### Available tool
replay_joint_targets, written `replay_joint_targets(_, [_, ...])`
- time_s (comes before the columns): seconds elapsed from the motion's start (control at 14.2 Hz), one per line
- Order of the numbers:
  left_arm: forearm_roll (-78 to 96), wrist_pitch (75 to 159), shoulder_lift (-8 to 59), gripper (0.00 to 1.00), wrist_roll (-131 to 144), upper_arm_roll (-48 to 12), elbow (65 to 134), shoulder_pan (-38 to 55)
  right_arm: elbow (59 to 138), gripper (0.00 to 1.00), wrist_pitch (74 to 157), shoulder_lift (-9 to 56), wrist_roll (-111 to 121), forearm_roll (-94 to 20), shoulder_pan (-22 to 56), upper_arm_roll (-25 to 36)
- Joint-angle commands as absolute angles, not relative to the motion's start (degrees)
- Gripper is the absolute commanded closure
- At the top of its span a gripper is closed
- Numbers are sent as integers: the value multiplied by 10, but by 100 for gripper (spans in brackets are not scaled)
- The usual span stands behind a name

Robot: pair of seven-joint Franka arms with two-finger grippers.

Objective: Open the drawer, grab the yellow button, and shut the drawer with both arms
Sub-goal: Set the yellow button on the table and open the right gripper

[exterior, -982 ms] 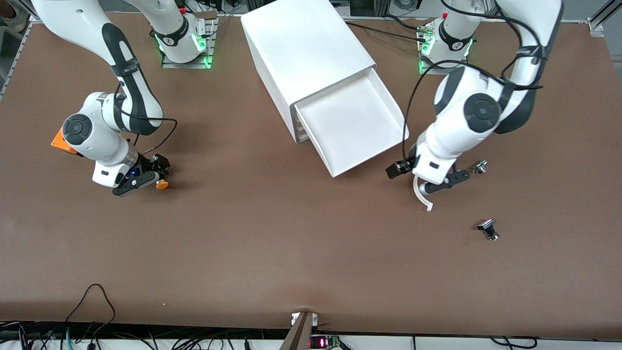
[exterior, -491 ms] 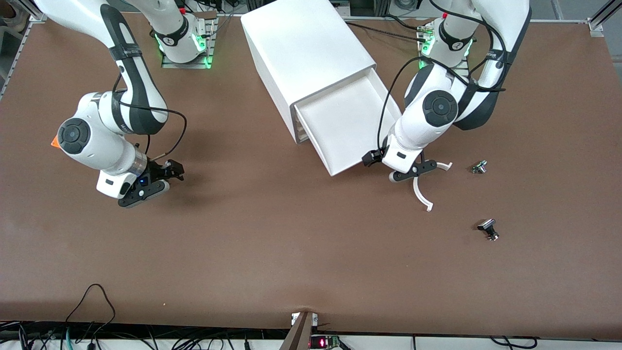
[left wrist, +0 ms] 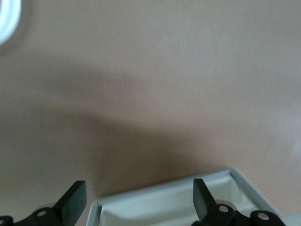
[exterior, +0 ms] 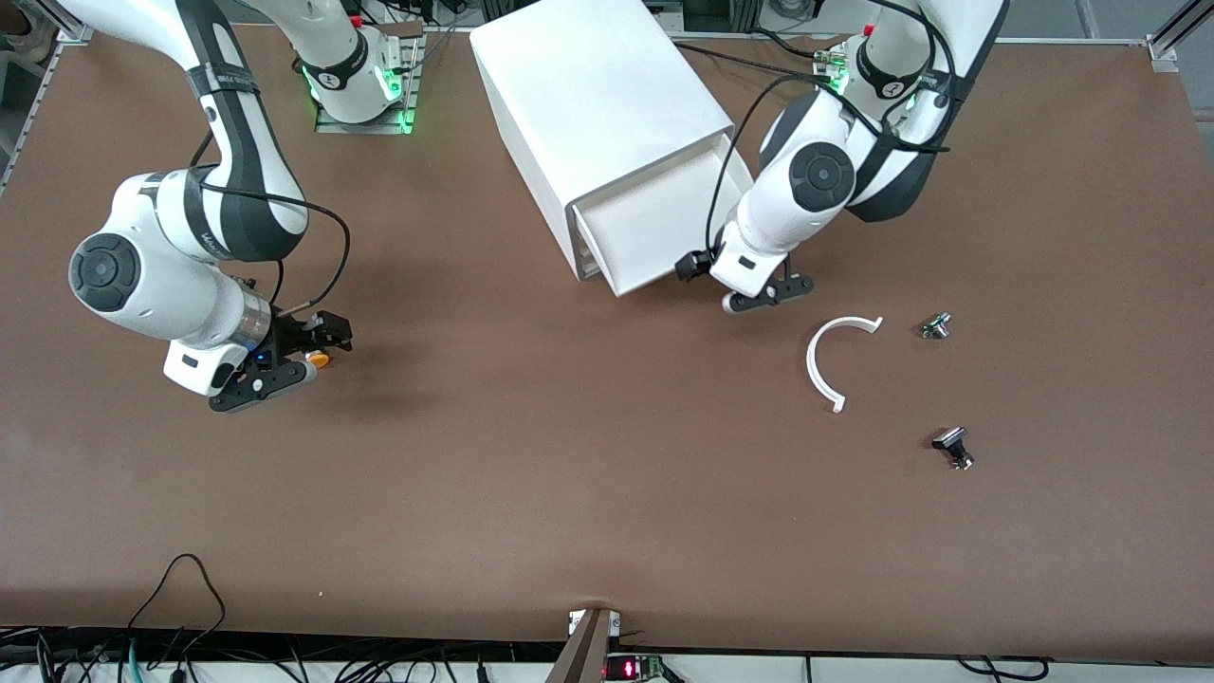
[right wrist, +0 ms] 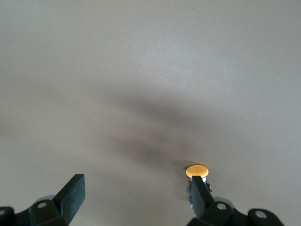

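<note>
Since prev frame the drawer (exterior: 654, 226) slid partway back into the cabinet (exterior: 593, 104), w/ left gripper (exterior: 759, 296) wide open, empty, at its front edge. Right gripper (exterior: 285, 359) lifted, fingers spread, empty; button (exterior: 318, 359) on table toward right arm's end, well apart from cabinet.

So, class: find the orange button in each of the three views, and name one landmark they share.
Front view: the button sits on the table by the right gripper, toward the right arm's end.
Right wrist view: button on the table beside one fingertip.
Left wrist view: not in it.
Shared landmark: the brown table.
</note>
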State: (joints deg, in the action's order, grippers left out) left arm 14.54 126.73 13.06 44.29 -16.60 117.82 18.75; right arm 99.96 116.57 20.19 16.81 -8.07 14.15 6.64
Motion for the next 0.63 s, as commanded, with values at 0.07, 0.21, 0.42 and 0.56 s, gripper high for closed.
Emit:
replay_joint_targets(0.07, [165, 1252, 83, 0, 482, -219, 1226, 190, 892, 0, 1040, 212, 147, -85, 150, 67])
replay_joint_targets(0.21, [167, 1238, 81, 0, 486, -244, 1228, 190, 850, 0, 985, 209, 128, -82, 161, 67])
replay_joint_targets(0.42, [168, 1217, 81, 0, 486, -273, 1231, 190, 809, 0, 921, 204, 88, -78, 165, 65])
replay_joint_targets(0.56, [168, 1199, 80, 0, 485, -286, 1231, 190, 780, 0, 866, 205, 79, -64, 178, 68])
